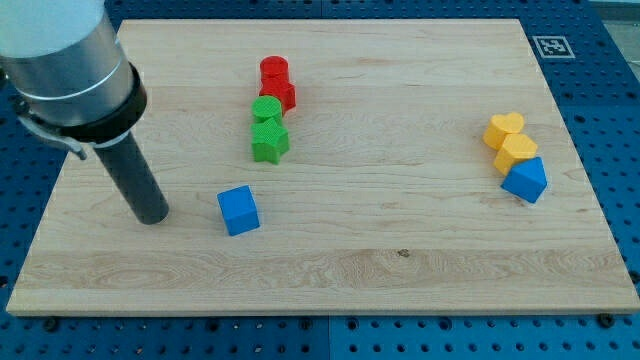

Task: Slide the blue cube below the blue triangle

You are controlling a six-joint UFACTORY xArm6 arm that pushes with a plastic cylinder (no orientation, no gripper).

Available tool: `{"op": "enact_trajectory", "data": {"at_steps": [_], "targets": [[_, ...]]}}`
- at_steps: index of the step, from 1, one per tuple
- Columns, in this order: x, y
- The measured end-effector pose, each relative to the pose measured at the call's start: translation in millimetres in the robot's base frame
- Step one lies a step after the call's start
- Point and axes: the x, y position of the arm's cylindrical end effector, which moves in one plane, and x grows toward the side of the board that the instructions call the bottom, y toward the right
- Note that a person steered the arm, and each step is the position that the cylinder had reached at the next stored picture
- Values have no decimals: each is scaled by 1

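Observation:
The blue cube [238,210] lies on the wooden board left of the middle, toward the view's bottom. The blue triangle [526,180] lies at the view's right, touching the yellow blocks above it. My tip [153,217] rests on the board a little to the left of the blue cube, with a gap between them.
A red cylinder [274,70] and a red block [281,94] sit near the view's top, with a green cylinder [266,109] and a green star [269,140] just below them. A yellow heart [505,128] and a yellow block [516,151] sit above the blue triangle. The board's edge [320,310] runs along the view's bottom.

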Motion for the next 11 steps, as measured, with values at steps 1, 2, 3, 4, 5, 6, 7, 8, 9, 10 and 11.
{"op": "enact_trajectory", "data": {"at_steps": [1,2,3,4,5,6,7,8,9,10,11], "targets": [[11,49],[11,97],[8,106],[7,106],[3,106],[-4,107],[-12,112],[-13,117],[-13,118],[-13,118],[-26,119]]}}
